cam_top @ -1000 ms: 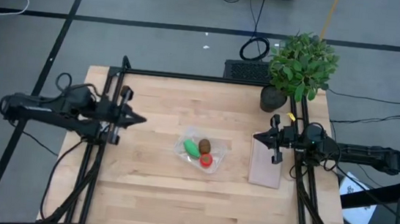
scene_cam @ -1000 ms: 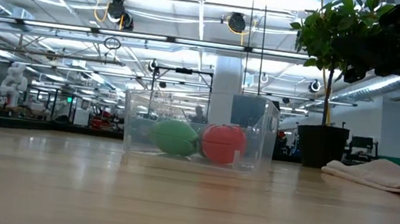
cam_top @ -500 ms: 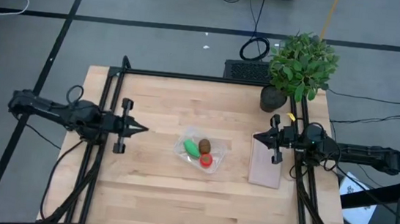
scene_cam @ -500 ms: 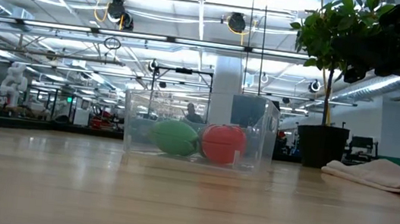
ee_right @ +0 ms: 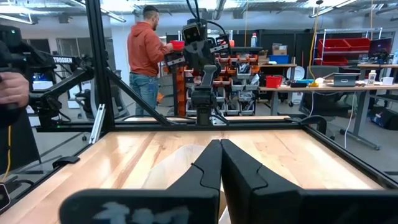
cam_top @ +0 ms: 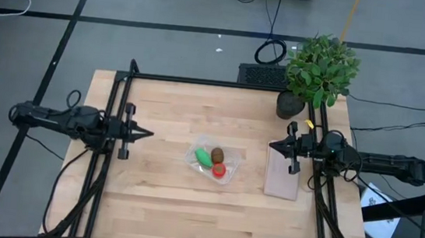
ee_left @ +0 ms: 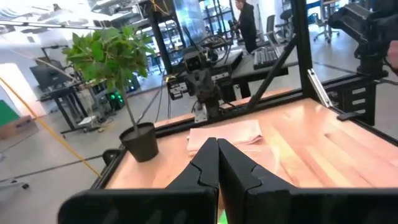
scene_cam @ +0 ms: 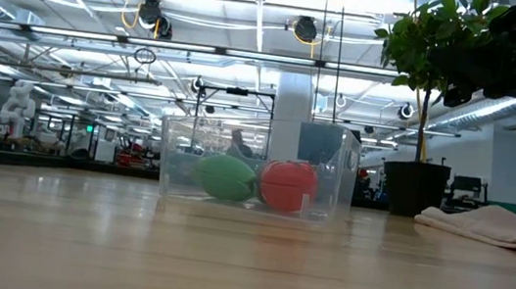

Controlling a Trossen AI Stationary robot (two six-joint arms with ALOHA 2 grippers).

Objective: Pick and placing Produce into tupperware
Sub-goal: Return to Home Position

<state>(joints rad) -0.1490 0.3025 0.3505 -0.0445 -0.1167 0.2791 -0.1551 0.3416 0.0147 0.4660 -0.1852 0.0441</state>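
the clear tupperware (cam_top: 230,173) sits near the middle of the wooden table (cam_top: 157,207) with all three pieces of produce inside — the green oblong piece (cam_top: 204,157), the brown kiwi (cam_top: 217,153) and the red tomato (cam_top: 218,169), packed close together. the left gripper (cam_top: 148,135) hangs over the table's left side, fingers pressed together and holding nothing, well apart from the container. the right gripper (cam_top: 272,147), likewise closed and empty, hangs at the right side by a folded whitish cloth (cam_top: 283,176) — a potted plant (cam_top: 321,67) stands at the far right corner.
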